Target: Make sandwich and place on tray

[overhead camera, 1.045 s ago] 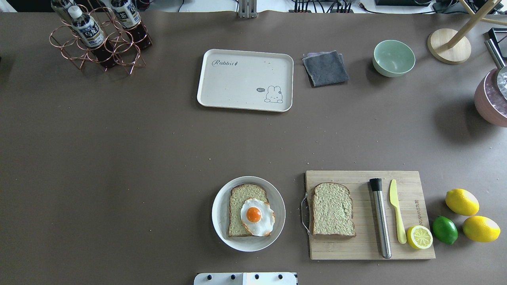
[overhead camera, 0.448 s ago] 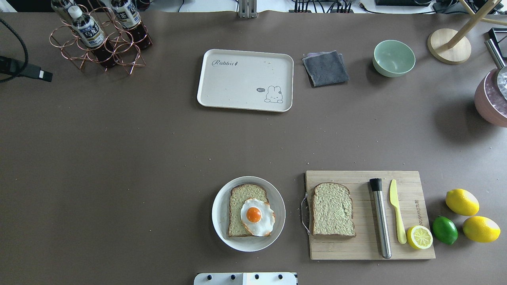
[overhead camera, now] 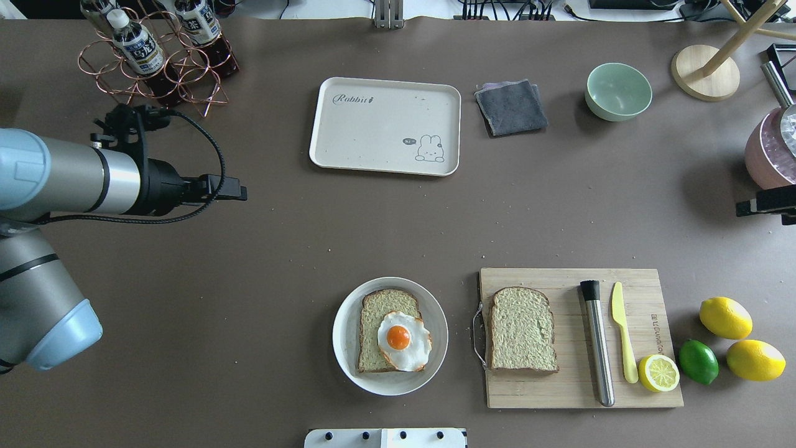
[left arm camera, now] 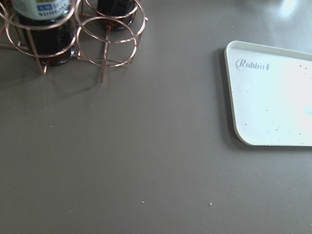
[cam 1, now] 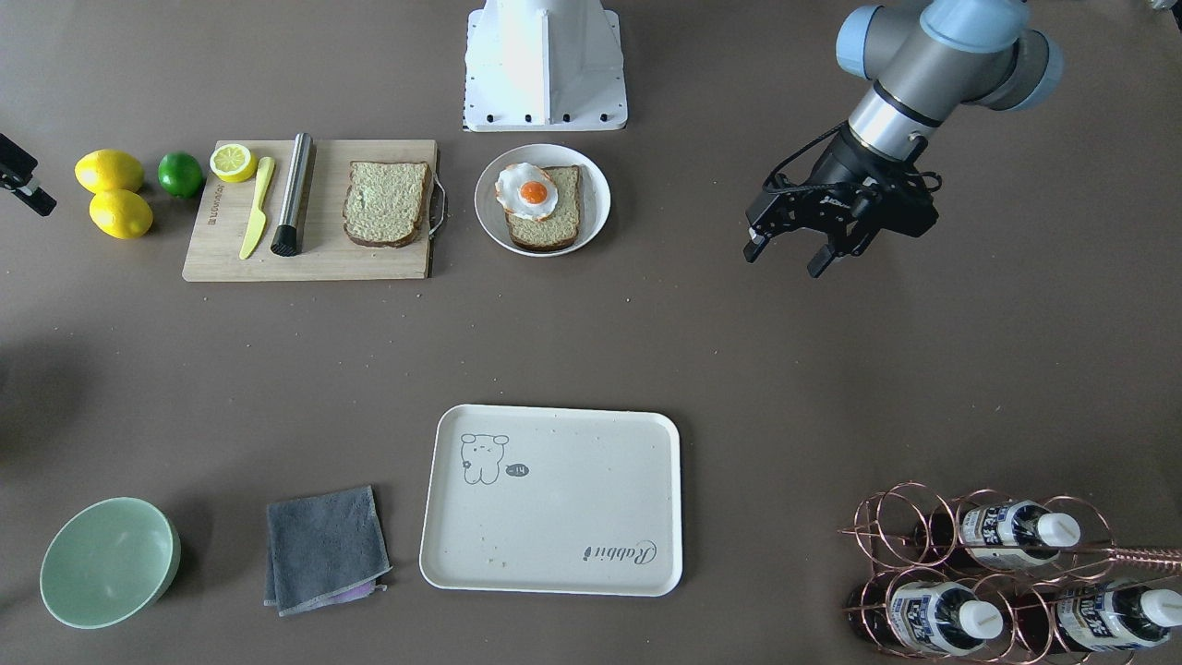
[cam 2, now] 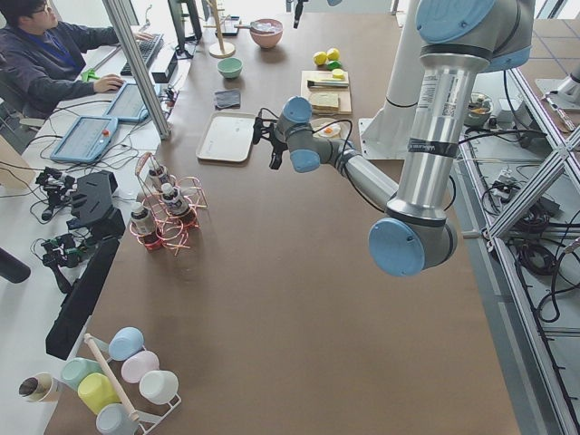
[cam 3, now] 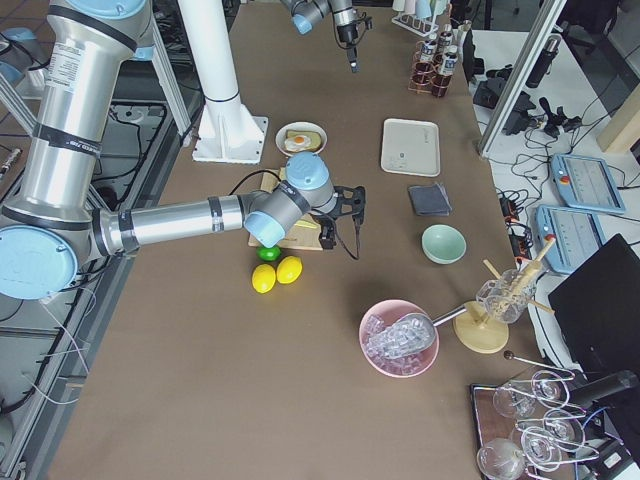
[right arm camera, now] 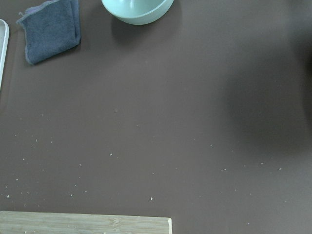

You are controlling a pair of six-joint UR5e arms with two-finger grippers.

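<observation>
Left gripper [cam 1: 782, 264] hangs above bare brown table on the robot's left side, its fingers spread apart and nothing between them; its wrist camera looks down on the corner of the tray [overhead camera: 373, 134] and the copper bottle rack [overhead camera: 149, 74]. Right gripper [cam 3: 341, 243] hovers above the table just beyond the wooden cutting board [overhead camera: 559, 392], but only a sliver of it shows at the overhead edge; it is spread open. The sandwich is not assembled: one bread slice [overhead camera: 376, 317] lies on the round white plate [overhead camera: 348, 367] with the fried egg [overhead camera: 403, 340] on top, the second bread slice [overhead camera: 521, 330] lies flat on the board beside it. Tray sits at the far side, well apart from both slices
</observation>
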